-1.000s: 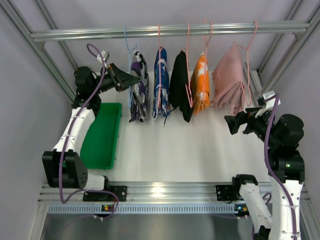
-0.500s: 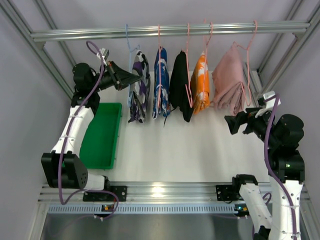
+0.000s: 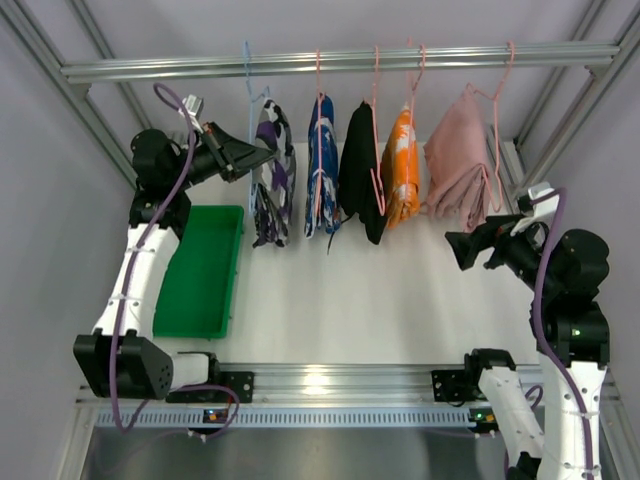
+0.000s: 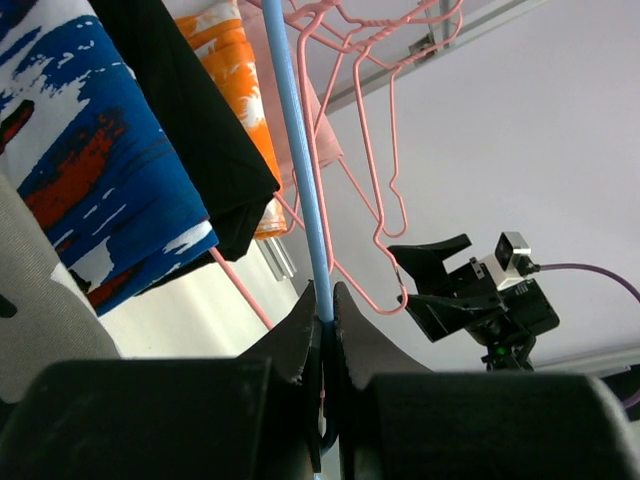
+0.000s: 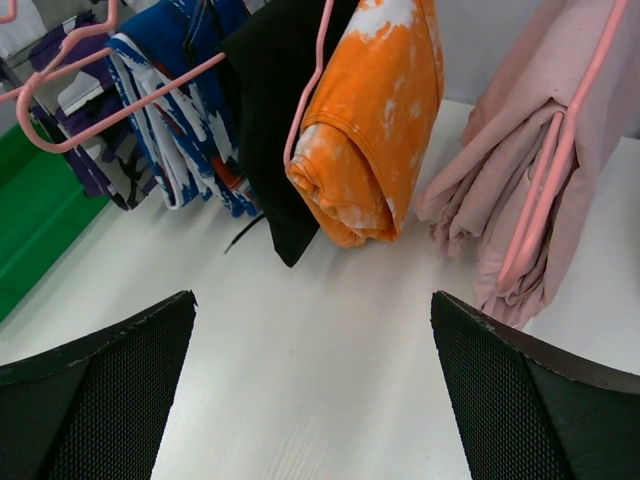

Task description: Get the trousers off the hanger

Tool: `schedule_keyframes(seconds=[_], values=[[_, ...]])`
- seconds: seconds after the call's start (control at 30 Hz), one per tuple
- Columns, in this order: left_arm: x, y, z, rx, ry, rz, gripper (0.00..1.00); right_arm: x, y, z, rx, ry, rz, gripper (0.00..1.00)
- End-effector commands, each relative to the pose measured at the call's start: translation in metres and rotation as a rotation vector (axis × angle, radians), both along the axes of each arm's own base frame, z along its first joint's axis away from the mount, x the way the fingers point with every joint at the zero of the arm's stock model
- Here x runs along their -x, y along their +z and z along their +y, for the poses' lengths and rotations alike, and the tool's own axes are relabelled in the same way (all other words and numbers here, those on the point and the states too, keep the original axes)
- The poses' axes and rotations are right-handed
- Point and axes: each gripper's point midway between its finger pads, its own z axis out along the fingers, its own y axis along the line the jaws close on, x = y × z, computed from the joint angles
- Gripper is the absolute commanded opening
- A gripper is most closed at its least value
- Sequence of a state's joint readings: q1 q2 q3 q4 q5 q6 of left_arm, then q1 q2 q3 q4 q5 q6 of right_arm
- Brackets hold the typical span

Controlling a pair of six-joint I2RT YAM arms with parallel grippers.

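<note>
The trousers (image 3: 270, 185), in a purple, white and dark print, hang folded over the light-blue hanger (image 3: 248, 80) at the left end of the rail. My left gripper (image 3: 255, 157) is beside the trousers' upper left and is shut on the hanger's wire. In the left wrist view the blue wire (image 4: 300, 170) runs down between the closed jaws of the left gripper (image 4: 327, 295). My right gripper (image 3: 465, 246) is open and empty, low at the right, under the pink garment. In the right wrist view the right gripper (image 5: 312, 300) is wide open and the trousers (image 5: 105, 165) show at far left.
A metal rail (image 3: 330, 62) carries pink hangers with a blue-and-white garment (image 3: 322, 165), a black one (image 3: 362, 180), an orange one (image 3: 402, 170) and a pink one (image 3: 462, 165). A green bin (image 3: 200, 270) sits on the table at left under my left arm.
My left arm has drawn back to the left with the hanger in its jaws. The hanger and trousers have shifted slightly left along the rail. The right arm has barely moved.
</note>
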State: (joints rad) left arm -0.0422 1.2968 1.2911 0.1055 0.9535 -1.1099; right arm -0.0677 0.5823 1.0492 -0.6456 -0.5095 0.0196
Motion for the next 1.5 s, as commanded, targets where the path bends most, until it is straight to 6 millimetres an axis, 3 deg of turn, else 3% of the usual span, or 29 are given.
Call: schedule_keyframes(seconds=[0.0,0.17,0.3,0.5,0.67,0.83,1.23,1.37,1.47], values=[[0.057,0.077,0.002,-0.056,0.004,-0.457,0.00,0.007,0.030,0.013,-0.054,0.061,-0.094,0.99],[0.079,0.071,0.004,-0.082,0.008,-0.483,0.00,0.004,0.044,0.020,-0.109,0.094,-0.115,1.00],[0.085,0.060,0.006,-0.094,0.032,-0.484,0.00,-0.002,0.050,0.023,-0.131,0.111,-0.110,1.00],[0.059,0.058,0.008,-0.077,0.072,-0.451,0.00,-0.007,0.050,0.024,-0.138,0.113,-0.106,0.99],[0.031,0.065,0.005,-0.007,0.054,-0.424,0.00,-0.009,0.050,0.021,-0.128,0.097,-0.109,0.99],[0.018,0.080,0.002,0.057,0.025,-0.466,0.00,-0.008,0.049,0.020,-0.117,0.092,-0.114,1.00],[0.057,0.140,0.004,0.076,0.014,-0.669,0.00,-0.008,0.046,0.020,-0.115,0.095,-0.113,0.99],[0.067,0.150,0.004,0.087,0.015,-0.680,0.00,-0.010,0.045,0.021,-0.123,0.102,-0.110,0.99],[0.070,0.143,0.004,0.080,0.014,-0.653,0.00,-0.008,0.051,0.024,-0.144,0.114,-0.121,1.00]])
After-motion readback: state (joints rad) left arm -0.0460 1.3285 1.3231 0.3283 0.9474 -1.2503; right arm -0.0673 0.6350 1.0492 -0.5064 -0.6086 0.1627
